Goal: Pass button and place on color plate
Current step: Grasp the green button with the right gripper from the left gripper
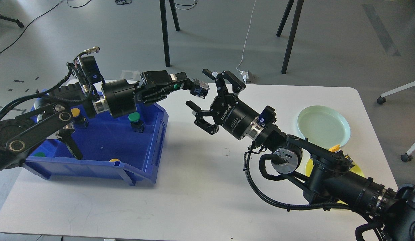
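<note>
My left gripper is shut on a green button; the button's black and blue base sticks out to the right, above the table. My right gripper is open, with its jaws spread above and below that base, not closed on it. A light green plate lies at the right of the table. A yellow plate lies in front of it, mostly hidden by my right arm, with a yellow button at its edge.
A blue bin stands at the left and holds a green button, a yellow button and others at its front wall. Chair and stand legs are on the floor behind the white table.
</note>
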